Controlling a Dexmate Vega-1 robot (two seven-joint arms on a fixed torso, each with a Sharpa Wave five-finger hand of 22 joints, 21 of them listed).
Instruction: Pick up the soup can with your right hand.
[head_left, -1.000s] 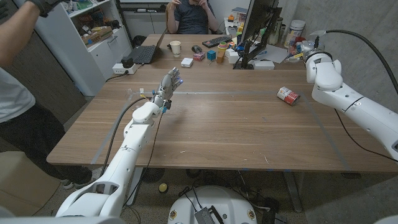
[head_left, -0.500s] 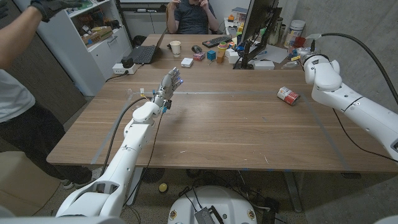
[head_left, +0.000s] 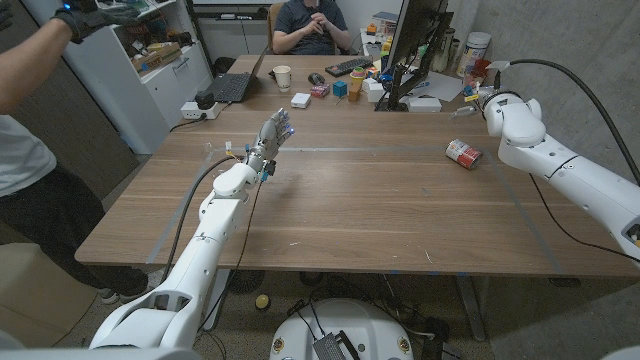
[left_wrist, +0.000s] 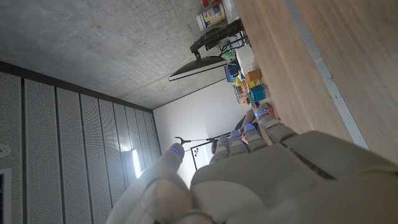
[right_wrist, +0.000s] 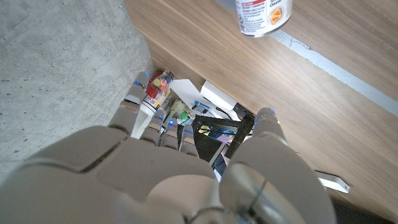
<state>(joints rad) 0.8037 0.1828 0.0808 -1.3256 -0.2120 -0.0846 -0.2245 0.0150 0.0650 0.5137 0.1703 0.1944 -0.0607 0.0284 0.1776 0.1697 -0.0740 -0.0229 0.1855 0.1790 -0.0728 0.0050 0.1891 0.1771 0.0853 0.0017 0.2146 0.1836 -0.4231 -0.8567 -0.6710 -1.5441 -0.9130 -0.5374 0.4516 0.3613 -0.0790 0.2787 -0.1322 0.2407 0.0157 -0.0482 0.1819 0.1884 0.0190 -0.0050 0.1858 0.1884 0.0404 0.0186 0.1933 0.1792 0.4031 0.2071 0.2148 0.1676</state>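
Soup can (head_left: 463, 153) lies on its side on the tabletop (head_left: 350, 210), far right, just beside my right robot hand (right_wrist: 186, 168) but not touching it. My arm is raised next to it, likely lining up the reach. Right robot hand holds nothing, thumb apart from the other fingers. Left robot hand (head_left: 272, 135) is up over the tabletop's far left part, empty, fingers extended, out of the way.

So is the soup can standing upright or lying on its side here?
On its side. In the head view the soup can lies tipped on the table, one round end facing the camera, untouched, with the right hand apart from it.
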